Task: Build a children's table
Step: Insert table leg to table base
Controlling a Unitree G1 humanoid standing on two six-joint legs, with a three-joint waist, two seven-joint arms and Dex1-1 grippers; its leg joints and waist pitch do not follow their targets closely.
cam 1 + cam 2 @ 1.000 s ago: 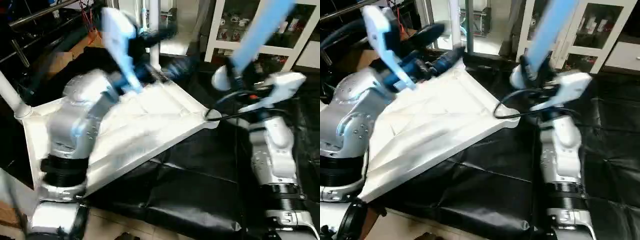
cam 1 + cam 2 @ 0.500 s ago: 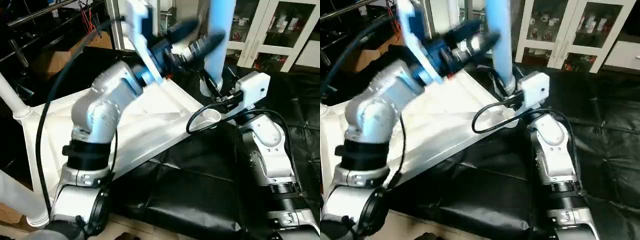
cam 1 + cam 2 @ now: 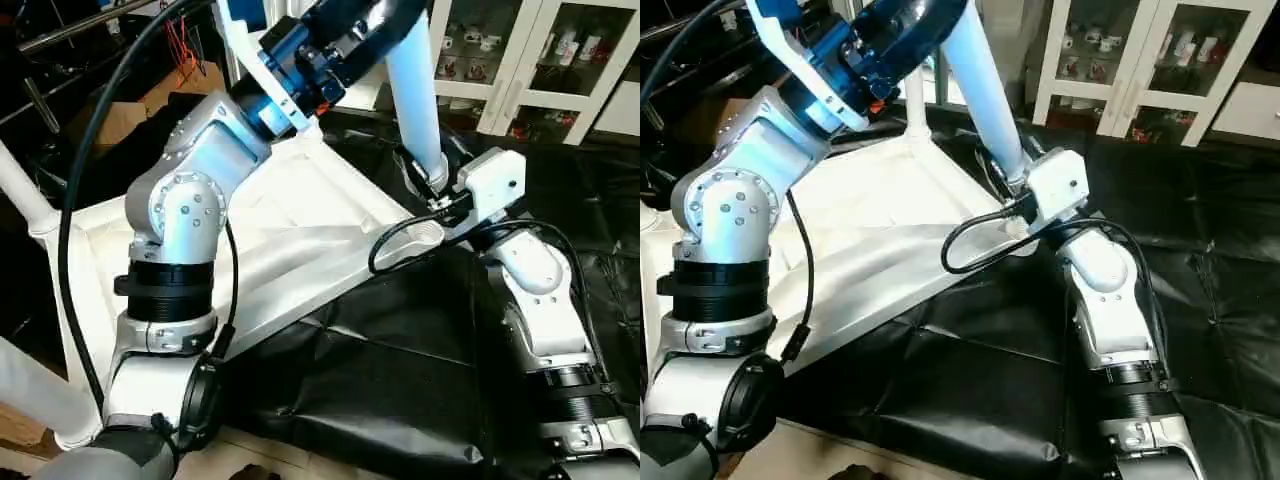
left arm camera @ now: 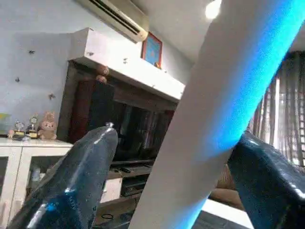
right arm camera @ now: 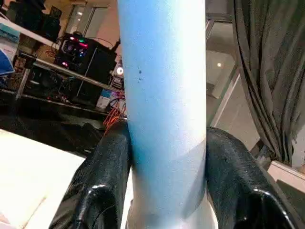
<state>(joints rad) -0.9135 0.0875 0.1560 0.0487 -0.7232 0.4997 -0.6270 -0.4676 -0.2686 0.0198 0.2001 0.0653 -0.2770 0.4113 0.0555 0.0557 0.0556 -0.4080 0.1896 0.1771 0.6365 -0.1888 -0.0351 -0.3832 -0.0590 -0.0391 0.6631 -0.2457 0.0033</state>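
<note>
Right gripper clamped low on leg, left gripper astride it, not gripping — leg held in the air near tabletop corner socket; next, close left gripper on leg, then release right.

My forearms are silver castings with black ribbed joint collars (screw circles on the round elbow caps). Black cables loop outside. White boxy wrist housing, glossy black fingers.

The tabletop and the leg are plain white, the forearms silver with black bands, each claw's fingers glossy black, and the floor covering black.
</note>
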